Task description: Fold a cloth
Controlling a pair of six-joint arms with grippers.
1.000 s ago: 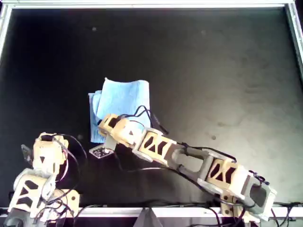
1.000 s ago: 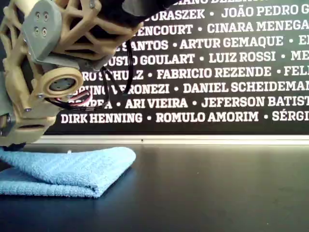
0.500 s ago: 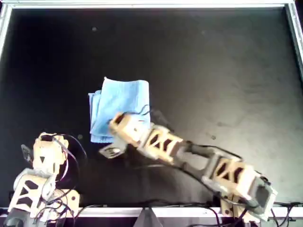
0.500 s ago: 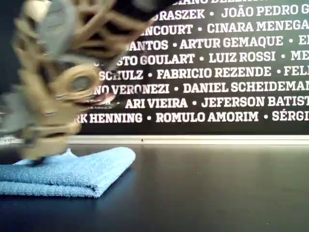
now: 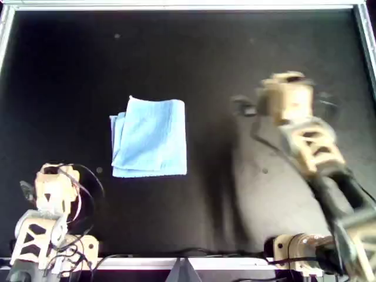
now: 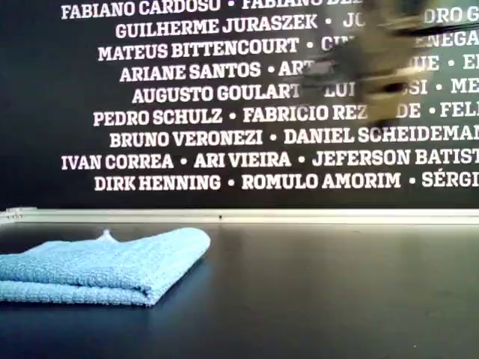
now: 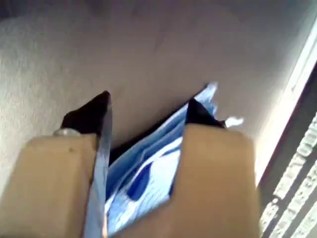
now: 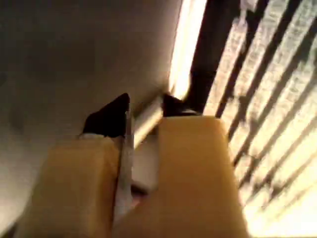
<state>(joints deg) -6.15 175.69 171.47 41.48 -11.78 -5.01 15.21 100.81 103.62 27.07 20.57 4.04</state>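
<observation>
The light-blue cloth (image 5: 150,143) lies folded into a rectangle on the black table, left of centre in the overhead view, and low at the exterior view's left (image 6: 105,265). Nothing touches it. My right gripper (image 5: 244,106) hangs blurred over bare table well to the overhead view's right of the cloth; in its wrist view the fingertips (image 8: 113,118) stand slightly apart with nothing between them. My left gripper (image 5: 40,187) rests at the overhead view's lower left, open (image 7: 148,106), and the cloth (image 7: 148,168) shows beyond its fingers.
The black table (image 5: 247,41) is bounded by a pale metal rim (image 5: 176,6). A dark wall with white names (image 6: 247,112) stands behind it in the exterior view, crossed by the blurred right arm (image 6: 382,67). Arm bases and cables (image 5: 294,255) sit along the overhead view's bottom edge.
My right arm has come off the cloth and swung up and across to the overhead view's right. The cloth stays folded in place. The left arm has barely moved.
</observation>
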